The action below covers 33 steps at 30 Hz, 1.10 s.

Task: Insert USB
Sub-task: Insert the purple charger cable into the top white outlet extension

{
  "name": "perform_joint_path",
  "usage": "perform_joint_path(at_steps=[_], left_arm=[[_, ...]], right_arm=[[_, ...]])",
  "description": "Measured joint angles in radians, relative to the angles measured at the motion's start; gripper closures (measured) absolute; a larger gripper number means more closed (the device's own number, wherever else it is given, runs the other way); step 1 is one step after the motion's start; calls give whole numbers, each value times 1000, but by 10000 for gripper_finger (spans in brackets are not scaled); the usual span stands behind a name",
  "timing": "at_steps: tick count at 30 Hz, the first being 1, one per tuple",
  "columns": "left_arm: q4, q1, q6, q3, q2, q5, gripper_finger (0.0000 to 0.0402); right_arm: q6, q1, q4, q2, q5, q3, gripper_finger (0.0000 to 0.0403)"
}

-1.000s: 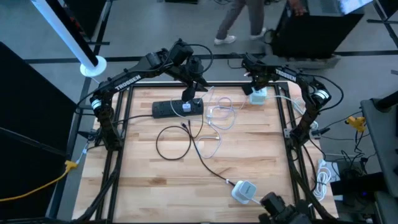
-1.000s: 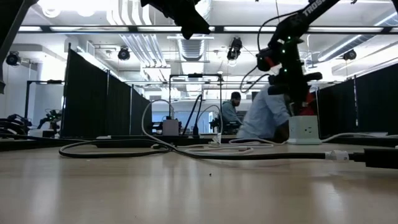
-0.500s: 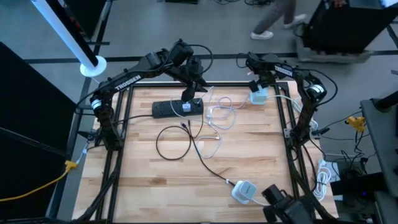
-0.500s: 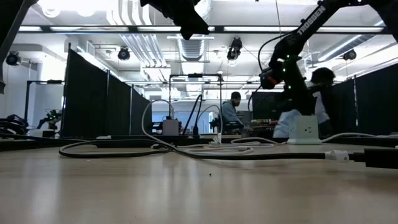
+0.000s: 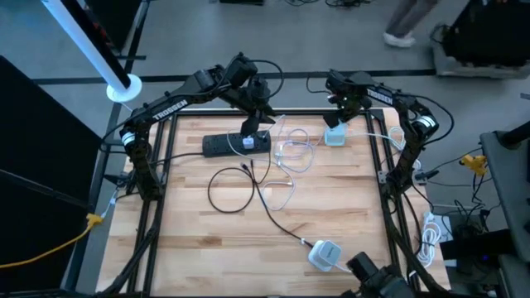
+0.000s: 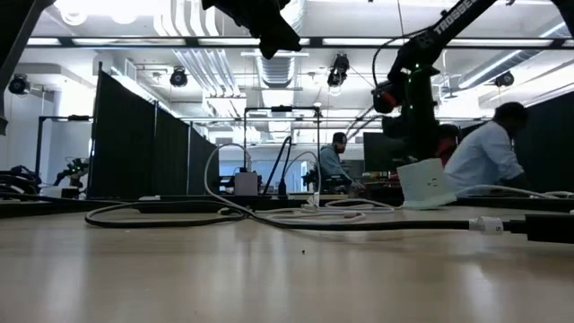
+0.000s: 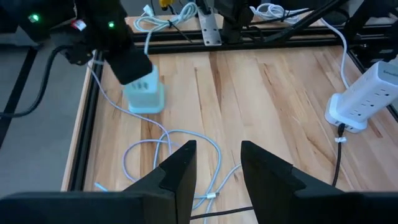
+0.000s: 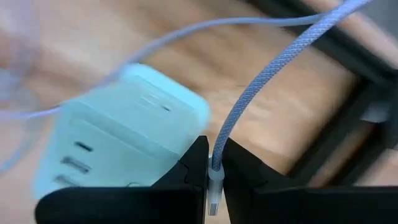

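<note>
Light wood-plank table (image 5: 207,248) inside a black metal frame, grey floor around it. Far left, a white tube (image 5: 91,45) slants across the floor off the table. Left gripper (image 5: 251,124) hangs over the black power strip (image 5: 236,144) at the back of the table, fingers (image 7: 180,171) spread apart, nothing between them. In front of the strip a black cable (image 5: 232,186) loops on the wood, and beside it pale cable (image 5: 294,153) lies in loose coils. Right of those coils sits the pale blue charger block (image 5: 334,136), tipped at an angle in the low view (image 6: 429,184), near the back right frame rail. Right gripper (image 5: 341,114) is just above and behind it, pinched shut on the USB cable (image 8: 249,106) just behind its plug, plug tip close over the block's ports but not in one. Front right, a white adapter (image 5: 325,252) lies on the end of a black lead. Room behind: black partition panels, ceiling strip lights, a seated person (image 6: 334,161) mid-room and another person (image 6: 489,152) at the right edge.
</note>
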<state>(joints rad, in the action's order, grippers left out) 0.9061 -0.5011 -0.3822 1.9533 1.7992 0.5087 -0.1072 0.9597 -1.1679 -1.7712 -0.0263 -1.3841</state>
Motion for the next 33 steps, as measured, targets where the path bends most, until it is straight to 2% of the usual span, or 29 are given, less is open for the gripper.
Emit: perform_joint_path(at_steps=[5,11,15,17,21,24,29,33], left_arm=[[-6,-1,33,0,0,0,287],[-50,-2,130,0,0,0,287],[-100,0,172,0,-1,1,287],[-131,3,198,0,-1,2,287],[-197,10,266,0,-1,8,287],[-264,12,337,0,-1,8,287],[-329,17,446,0,-2,6,287],[-320,42,471,0,-2,-1,287]], right_arm=[[94,6,72,105,82,6,388],[244,33,253,276,284,111,388],[420,47,357,394,491,281,388],[451,63,451,451,596,391,388],[506,99,638,542,691,600,388],[620,114,750,578,791,702,388],[704,129,774,579,808,739,388],[704,159,788,595,739,734,388]])
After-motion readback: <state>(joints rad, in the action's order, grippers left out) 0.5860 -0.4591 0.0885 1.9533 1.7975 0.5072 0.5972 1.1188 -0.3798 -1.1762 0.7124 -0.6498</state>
